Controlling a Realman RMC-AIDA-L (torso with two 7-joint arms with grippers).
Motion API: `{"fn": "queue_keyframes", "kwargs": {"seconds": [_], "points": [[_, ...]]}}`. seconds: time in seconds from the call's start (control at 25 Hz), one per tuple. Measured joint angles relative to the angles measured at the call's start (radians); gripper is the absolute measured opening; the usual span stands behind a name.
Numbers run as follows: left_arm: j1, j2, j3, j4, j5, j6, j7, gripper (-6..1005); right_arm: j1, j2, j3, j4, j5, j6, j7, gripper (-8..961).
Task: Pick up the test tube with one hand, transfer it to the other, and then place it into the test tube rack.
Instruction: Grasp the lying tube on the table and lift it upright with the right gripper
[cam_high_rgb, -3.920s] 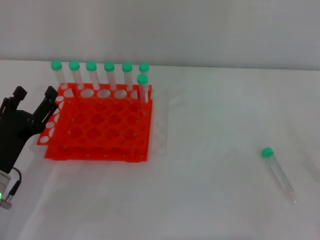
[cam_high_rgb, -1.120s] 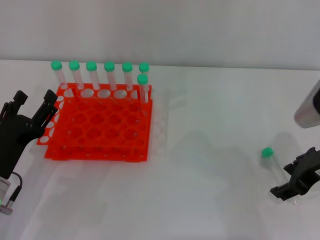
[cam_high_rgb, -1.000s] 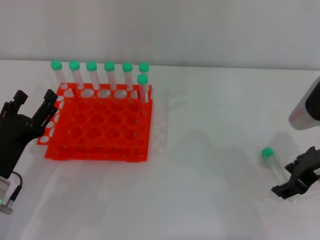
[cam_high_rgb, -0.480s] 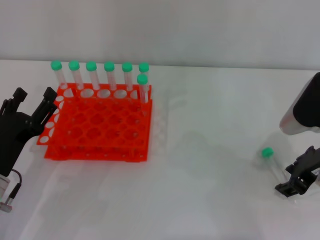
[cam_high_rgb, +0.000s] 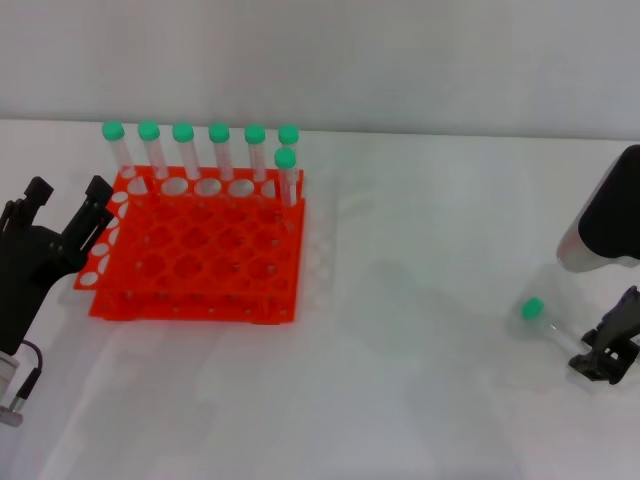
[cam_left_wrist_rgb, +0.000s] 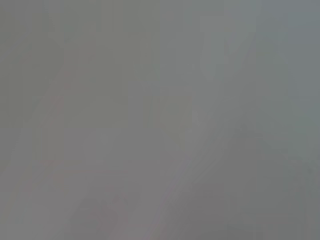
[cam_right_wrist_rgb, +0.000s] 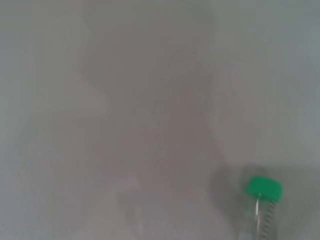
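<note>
Right gripper (cam_high_rgb: 610, 355) low at the right edge of the head view, down at the table (cam_high_rgb: 420, 250) over the tapered end of the test tube (cam_high_rgb: 545, 322); fingers in view, but apart or clamped cannot be told. Left gripper (cam_high_rgb: 68, 215) at the left edge of the same view, just beside the test tube rack (cam_high_rgb: 195, 250), fingers spread wide apart and holding nothing.

Test tube lying on the table at lower right, green cap pointing toward the middle of the frame, well apart from the rack at upper left. Rack already carrying 7 green-capped tubes (cam_high_rgb: 200, 150) upright along its far side.

Judged from this: task barely begun. Pick-up in hand at best, lift not yet seen; handover between the 2 arms and seating in a free hole all left to do.

Right wrist view giving what the head view lacks: a close look at the cap and upper barrel of the tube (cam_right_wrist_rgb: 264, 200) at lower right of that frame, resting on bare table. No fingers visible there. Left wrist view showing only a featureless grey field, nothing to name.
</note>
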Motion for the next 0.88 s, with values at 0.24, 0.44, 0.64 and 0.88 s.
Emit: {"fn": "queue_keyframes", "kwargs": {"seconds": [0.24, 0.44, 0.64, 0.88], "points": [[-0.001, 0.000, 0.000, 0.002, 0.000, 0.000, 0.000, 819, 0.001, -0.001, -0.008, 0.001, -0.028, 0.003, 0.001, 305], [-0.004, -0.002, 0.000, 0.000, 0.000, 0.000, -0.001, 817, 0.002, -0.001, -0.008, 0.002, -0.058, 0.008, 0.000, 301], [-0.006, -0.002, 0.000, 0.000, 0.000, 0.000, -0.001, 814, 0.008, -0.001, -0.008, 0.002, -0.067, 0.009, -0.002, 302], [-0.005, -0.002, 0.000, -0.002, -0.002, 0.000, -0.001, 811, 0.014, -0.001, -0.010, 0.004, -0.068, 0.010, -0.007, 283]]}}
